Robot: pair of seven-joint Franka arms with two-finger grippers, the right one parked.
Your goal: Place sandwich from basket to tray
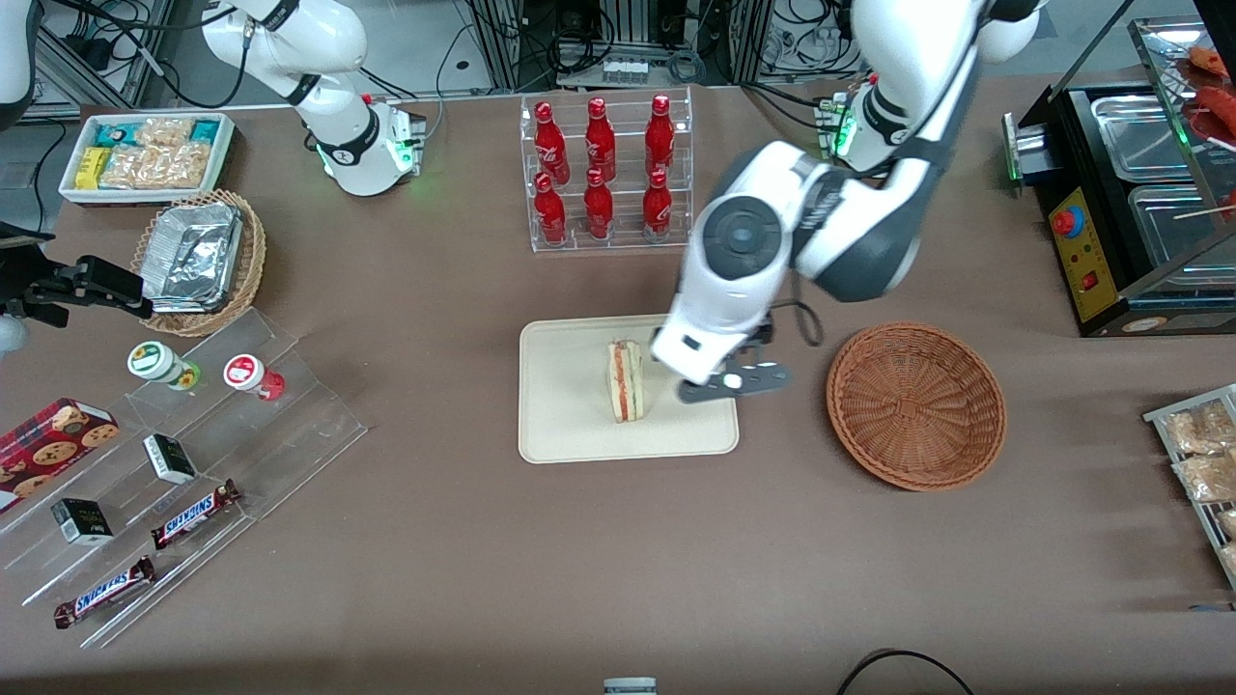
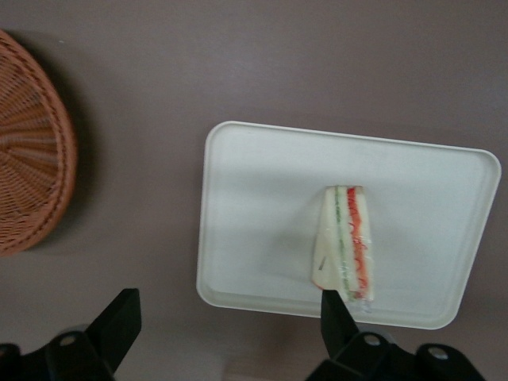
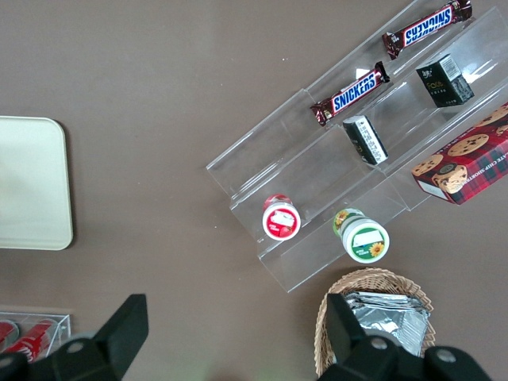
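A triangular sandwich (image 1: 625,379) stands on its edge on a cream rectangular tray (image 1: 565,434) in the middle of a brown table, with the round reddish-brown wicker basket (image 1: 915,405) sitting empty toward the working arm's end. The left arm's gripper (image 1: 731,382) hangs above the tray's basket-side edge, just beside the sandwich and clear of it, its two black fingers (image 2: 119,321) spread wide with nothing between them. The sandwich's long axis runs toward and away from the front camera, its striped orange and green filling facing up. In the wrist view its narrow tip points away from the fingers. The placement looks complete, so the arm likely only needs to lift away.
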